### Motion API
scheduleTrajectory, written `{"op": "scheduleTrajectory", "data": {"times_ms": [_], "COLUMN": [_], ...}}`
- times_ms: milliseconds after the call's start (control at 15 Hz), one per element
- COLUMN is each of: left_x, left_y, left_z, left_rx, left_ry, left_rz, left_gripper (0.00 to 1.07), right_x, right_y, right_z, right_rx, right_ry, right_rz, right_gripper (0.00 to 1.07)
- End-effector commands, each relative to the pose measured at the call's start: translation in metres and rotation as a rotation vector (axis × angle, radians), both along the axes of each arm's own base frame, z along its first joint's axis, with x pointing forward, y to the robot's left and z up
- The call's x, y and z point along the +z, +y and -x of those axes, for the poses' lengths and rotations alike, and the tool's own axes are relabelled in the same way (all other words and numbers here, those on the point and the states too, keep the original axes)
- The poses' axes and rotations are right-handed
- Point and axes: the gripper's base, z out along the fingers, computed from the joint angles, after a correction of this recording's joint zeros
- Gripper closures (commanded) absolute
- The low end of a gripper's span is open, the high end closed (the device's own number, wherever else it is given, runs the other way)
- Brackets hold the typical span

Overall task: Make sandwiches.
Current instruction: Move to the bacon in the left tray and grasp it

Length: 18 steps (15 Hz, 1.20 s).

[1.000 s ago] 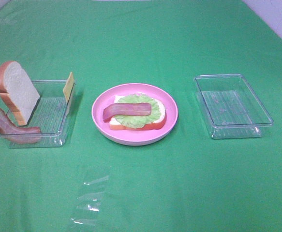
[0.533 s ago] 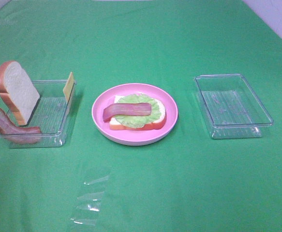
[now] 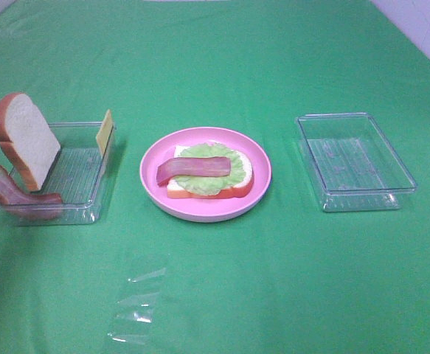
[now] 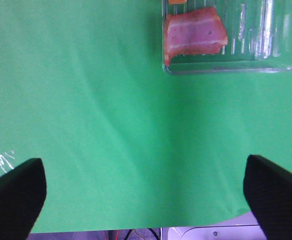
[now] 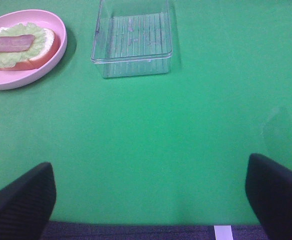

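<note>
One green tabletop (image 3: pixel 215 287) carries left tray (image 3: pixel 82 177), right tray (image 3: pixel 351 164), and pink plate (image 3: pixel 200 212) at centre. On plate: bottom bread slice (image 3: pixel 246 174), lettuce (image 3: pixel 200 184), bacon strip (image 3: pixel 192 169). Left tray holds second bread slice (image 3: pixel 29 140), second bacon strip (image 3: pixel 12 193), cheese square (image 3: pixel 105 133). Left fingers (image 4: pixel 15 195) and right fingers (image 5: pixel 20 200) spread wide, empty.
</note>
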Motion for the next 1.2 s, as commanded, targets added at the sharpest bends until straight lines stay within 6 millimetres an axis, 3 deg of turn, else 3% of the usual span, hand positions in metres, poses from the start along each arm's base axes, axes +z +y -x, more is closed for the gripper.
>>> {"op": "scheduleTrajectory", "data": {"times_ms": [67, 267, 533, 933, 1200], "left_x": [-0.020, -0.050, -0.076, -0.099, -0.100], "left_y": [-0.006, -0.021, -0.025, -0.026, -0.026], "left_z": [-0.012, -0.032, -0.047, -0.058, -0.059], "left_rx": [-0.013, -0.050, -0.038, -0.043, -0.046], "left_ry": [0.128, 0.113, 0.088, 0.072, 0.068], "left_rz": [-0.007, -0.018, -0.015, -0.014, -0.014], "left_gripper": [0.04, 0.04, 0.04, 0.04, 0.04], "right_x": [0.000, 0.000, 0.000, 0.000, 0.000], "right_y": [0.000, 0.000, 0.000, 0.000, 0.000], "right_z": [0.003, 0.003, 0.003, 0.003, 0.003], "right_rx": [-0.002, -0.002, -0.002, -0.002, -0.002], "right_ry": [-0.032, -0.032, -0.032, -0.032, -0.032], "right_rz": [0.004, 0.004, 0.004, 0.004, 0.004], "right_gripper": [0.09, 0.09, 0.09, 0.09, 0.09]}}
